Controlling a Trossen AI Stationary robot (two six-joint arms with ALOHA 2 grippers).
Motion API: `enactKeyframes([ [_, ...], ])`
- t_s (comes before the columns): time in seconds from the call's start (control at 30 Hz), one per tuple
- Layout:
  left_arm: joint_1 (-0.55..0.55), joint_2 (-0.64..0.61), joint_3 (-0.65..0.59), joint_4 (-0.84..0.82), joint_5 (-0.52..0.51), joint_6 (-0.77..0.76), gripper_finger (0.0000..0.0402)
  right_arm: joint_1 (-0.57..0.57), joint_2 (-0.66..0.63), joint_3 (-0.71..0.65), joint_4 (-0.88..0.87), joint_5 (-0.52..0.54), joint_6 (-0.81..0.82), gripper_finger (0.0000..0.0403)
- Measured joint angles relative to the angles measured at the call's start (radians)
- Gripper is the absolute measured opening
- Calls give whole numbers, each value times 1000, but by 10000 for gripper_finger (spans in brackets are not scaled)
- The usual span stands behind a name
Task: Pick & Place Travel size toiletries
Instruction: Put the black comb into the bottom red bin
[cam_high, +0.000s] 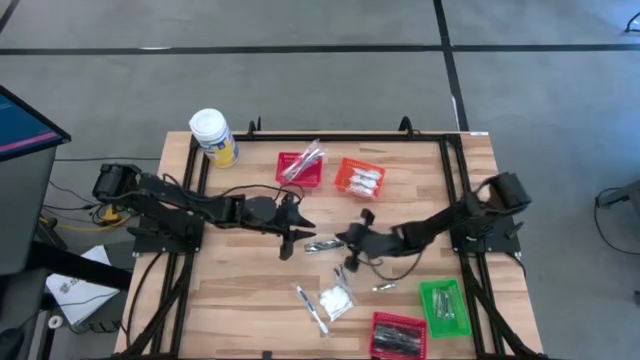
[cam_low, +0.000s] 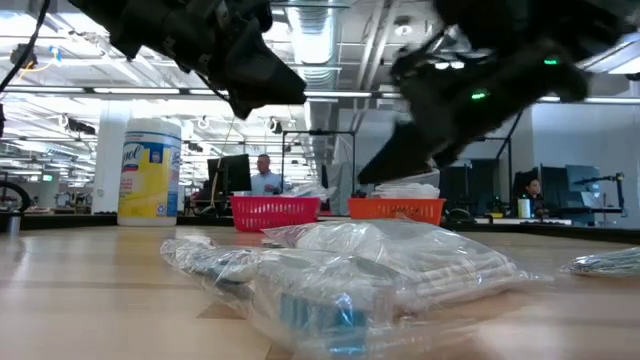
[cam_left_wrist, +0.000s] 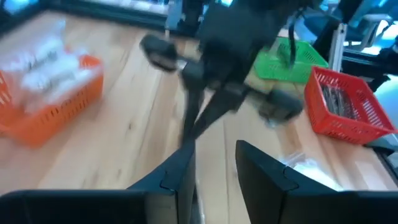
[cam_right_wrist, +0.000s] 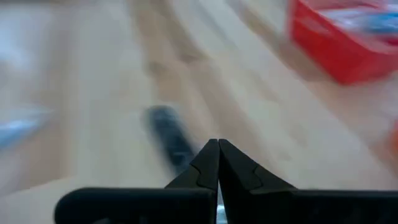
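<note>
While hovering over mid-worktop (cam_high: 240, 290), left pincer (cam_high: 295, 240) partly parted, nothing visibly between the fingers (cam_left_wrist: 261, 174). Right pincer (cam_high: 345, 243) just beside it to the right, pressed fully closed, holding nothing visible. Slim silver stick (cam_high: 321, 245) lying between the two pincers. Clear-wrapped packets (cam_high: 335, 298) loose at near centre, another silver stick (cam_high: 385, 287) right of them. Far side: red basket (cam_high: 300, 168) and orange basket (cam_high: 360, 178), both with toiletries inside. Near right: green basket (cam_high: 443, 305), second red basket (cam_high: 400, 335). Yellow jar (cam_high: 213, 137) at far left corner.
</note>
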Motion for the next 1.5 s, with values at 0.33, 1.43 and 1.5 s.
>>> enactKeyframes([
  [0.33,-177,259,148,-6,-239,-98,58,-4,-10,-107,199,-216,-47,0],
  [1.43,-142,306,109,-60,-263,-175,92,-15,193,51,24,-189,-6,0],
  [1.5,-142,306,109,-60,-263,-174,93,3,177,47,26,-165,-35,0],
])
